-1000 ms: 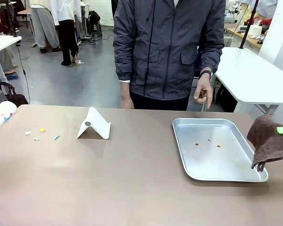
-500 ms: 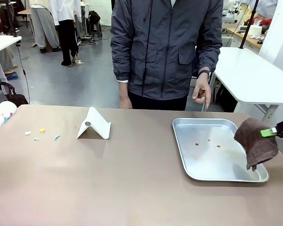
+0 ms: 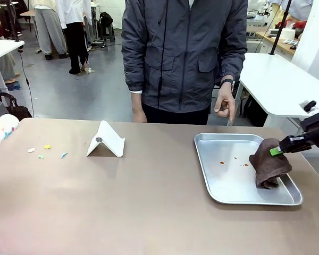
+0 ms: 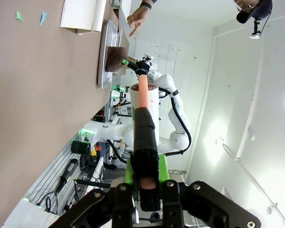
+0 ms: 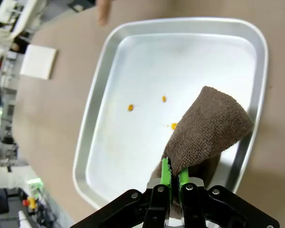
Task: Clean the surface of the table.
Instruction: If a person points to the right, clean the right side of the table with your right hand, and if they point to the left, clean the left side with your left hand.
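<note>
The tan-brown table point(image 3: 149, 202) carries a few small coloured scraps point(image 3: 47, 147) near its left end. My right gripper point(image 3: 279, 151) is shut on a brown cloth point(image 3: 268, 166), which hangs into the right part of a metal tray point(image 3: 202, 159) and touches its floor. In the right wrist view the cloth point(image 5: 206, 128) drapes from the gripper point(image 5: 172, 173) beside three orange specks point(image 5: 130, 108). My left gripper point(image 4: 145, 164) is shut on a black stick-like tool with an orange end point(image 4: 143, 118), held off the table point(image 4: 38, 95).
A white folded card point(image 3: 106, 141) stands left of the middle. A person stands at the far edge, one hand point(image 3: 226, 103) hanging above the tray's far side. A printed roll point(image 3: 0, 130) lies at the left edge. White tables stand beyond on the right.
My right gripper has moved left and down with the cloth, from beside the tray's right rim to over the tray. The cloth now rests on the tray floor.
</note>
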Tool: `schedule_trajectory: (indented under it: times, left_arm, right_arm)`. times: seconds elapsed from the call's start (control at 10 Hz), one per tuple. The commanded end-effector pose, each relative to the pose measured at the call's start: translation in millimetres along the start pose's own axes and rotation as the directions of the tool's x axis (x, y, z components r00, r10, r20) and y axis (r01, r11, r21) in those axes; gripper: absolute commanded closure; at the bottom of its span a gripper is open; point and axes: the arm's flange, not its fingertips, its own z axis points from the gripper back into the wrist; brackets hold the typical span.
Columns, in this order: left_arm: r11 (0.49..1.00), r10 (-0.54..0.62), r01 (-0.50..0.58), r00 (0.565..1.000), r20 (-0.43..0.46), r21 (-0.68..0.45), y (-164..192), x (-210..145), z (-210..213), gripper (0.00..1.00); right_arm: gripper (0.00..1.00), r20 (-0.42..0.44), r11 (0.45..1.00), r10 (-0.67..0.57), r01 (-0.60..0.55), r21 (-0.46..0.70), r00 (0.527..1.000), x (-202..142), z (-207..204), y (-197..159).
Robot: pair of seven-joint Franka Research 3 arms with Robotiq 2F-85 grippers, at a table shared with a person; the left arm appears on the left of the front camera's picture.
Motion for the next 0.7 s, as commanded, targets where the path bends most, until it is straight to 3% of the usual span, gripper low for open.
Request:
schedule_trajectory:
  times: [0.0,0.2,0.6]
  left_arm:
    - [1.000,-0.020,0.020,1.000,0.009,-0.017,-4,-1,3,1.00]
    - [1.000,-0.020,0.020,1.000,0.009,-0.017,-4,-1,3,1.00]
    - [1.000,-0.020,0.020,1.000,0.009,-0.017,-4,-1,3,1.00]
  right_arm:
    - [0.93,-0.007,0.997,-0.059,0.058,-0.046,0.998,17,-23,-6]
    - [0.93,-0.025,0.998,-0.063,0.063,-0.020,0.998,19,-48,-8]
    - [0.93,-0.075,0.997,-0.039,0.034,-0.073,0.996,18,-78,1]
